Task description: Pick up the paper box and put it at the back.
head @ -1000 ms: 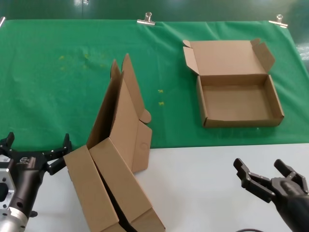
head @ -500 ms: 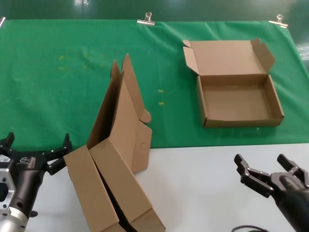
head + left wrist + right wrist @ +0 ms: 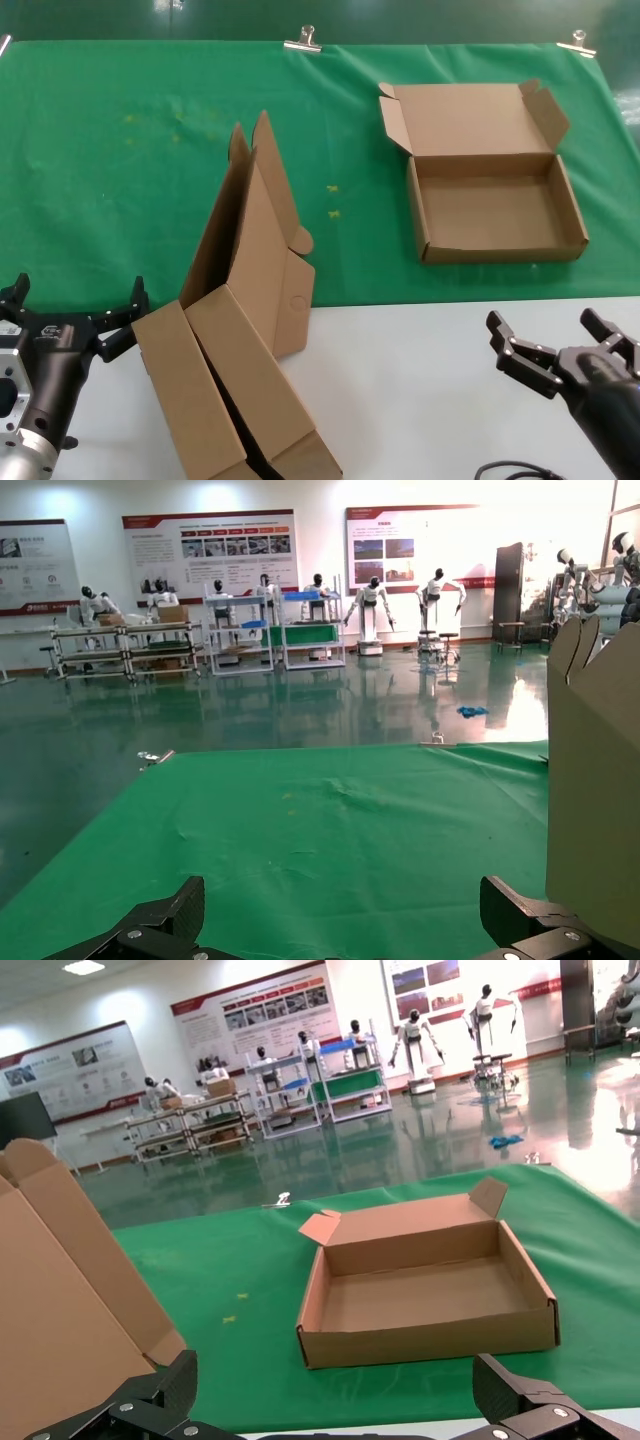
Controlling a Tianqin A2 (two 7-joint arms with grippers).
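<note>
Only the right gripper (image 3: 563, 345) has shifted since a second ago: it has slid a little to the right and farther away, low over the white table (image 3: 420, 380) at the near right, with its jaws spread wide and nothing between them. Boxes and the left gripper (image 3: 72, 310) have stayed where they were. An open paper box (image 3: 490, 185) lies flat on the green sheet (image 3: 120, 170) at the right, its shallow tray facing up with nothing inside and its lid folded back flat toward the far edge, small flaps standing at the lid's corners; its long axis runs left to right. Two more cardboard boxes (image 3: 250, 320) sit left of centre, leaning together across the line where the sheet meets the table. One tray tips up steeply with its open lid pointing toward the far side, while the other lies slanted on the table in front, its long axis running from far left to near right; what they hold is hidden. Just left of these, the left gripper waits low over the near left of the table, jaws wide apart and empty. Silver clips (image 3: 303, 41) pin the sheet's far edge.
</note>
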